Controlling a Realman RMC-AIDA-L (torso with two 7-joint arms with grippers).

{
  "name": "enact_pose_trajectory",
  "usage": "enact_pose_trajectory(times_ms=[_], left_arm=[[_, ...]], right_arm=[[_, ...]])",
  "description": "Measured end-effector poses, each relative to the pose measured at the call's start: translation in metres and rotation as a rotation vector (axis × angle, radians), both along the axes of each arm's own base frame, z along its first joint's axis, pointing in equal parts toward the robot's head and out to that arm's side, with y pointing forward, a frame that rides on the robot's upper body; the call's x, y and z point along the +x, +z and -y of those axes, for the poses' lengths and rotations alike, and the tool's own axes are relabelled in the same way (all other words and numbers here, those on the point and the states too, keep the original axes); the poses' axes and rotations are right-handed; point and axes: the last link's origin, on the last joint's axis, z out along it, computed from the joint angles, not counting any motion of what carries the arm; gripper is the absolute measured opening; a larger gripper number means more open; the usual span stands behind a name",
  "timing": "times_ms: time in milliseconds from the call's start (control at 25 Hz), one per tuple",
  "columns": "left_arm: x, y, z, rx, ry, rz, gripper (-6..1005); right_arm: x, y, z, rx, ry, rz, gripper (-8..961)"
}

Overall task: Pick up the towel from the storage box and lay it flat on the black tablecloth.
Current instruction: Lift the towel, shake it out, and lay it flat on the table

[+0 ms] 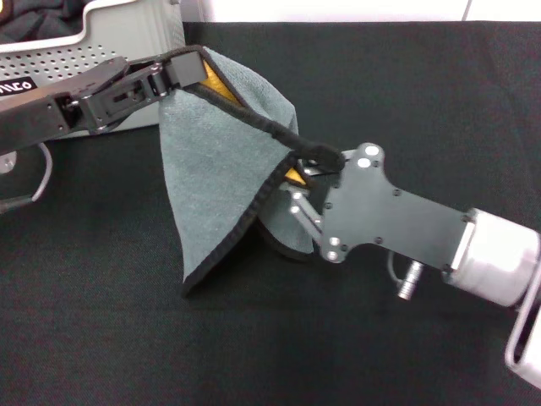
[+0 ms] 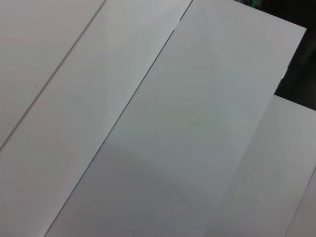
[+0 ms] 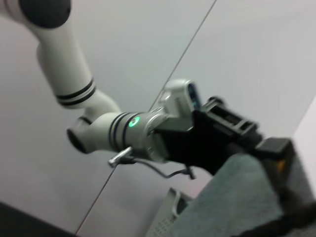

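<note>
The towel (image 1: pixel 215 173) hangs above the black tablecloth (image 1: pixel 397 85), grey-green face outward, with yellow-orange showing at both held corners. Its black-edged top border stretches between my two grippers. My left gripper (image 1: pixel 188 69) is shut on the upper corner near the storage box (image 1: pixel 101 46). My right gripper (image 1: pixel 311 162) is shut on the lower corner at mid-table. The towel's bottom tip touches the cloth. In the right wrist view the left gripper (image 3: pixel 269 148) grips the towel (image 3: pixel 232 202). The left wrist view shows mostly white panels.
The storage box stands at the back left with a dark cloth (image 1: pixel 38 21) inside it. A white wall runs behind the table. The tablecloth spreads wide to the right and front of the towel.
</note>
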Motion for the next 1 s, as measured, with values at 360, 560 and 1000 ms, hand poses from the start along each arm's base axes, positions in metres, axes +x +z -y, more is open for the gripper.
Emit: enact_pose_trajectory(times_ms=[360,560,1000], left_arm=[[-0.006,0.005,0.002,0.000,0.009,-0.025,24],[-0.011,0.003,0.003,-0.032,0.006,-0.082,23],[-0.017,-0.001,0.007,-0.036,-0.007,-0.131,23]], right_arm=[[0.013,0.020,0.007,0.033,-0.022,-0.085,32],[0.015,0.025,0.006,0.044,-0.026,-0.095,34],[0.020,0.040,-0.002,0.047,-0.064,-0.137,39]])
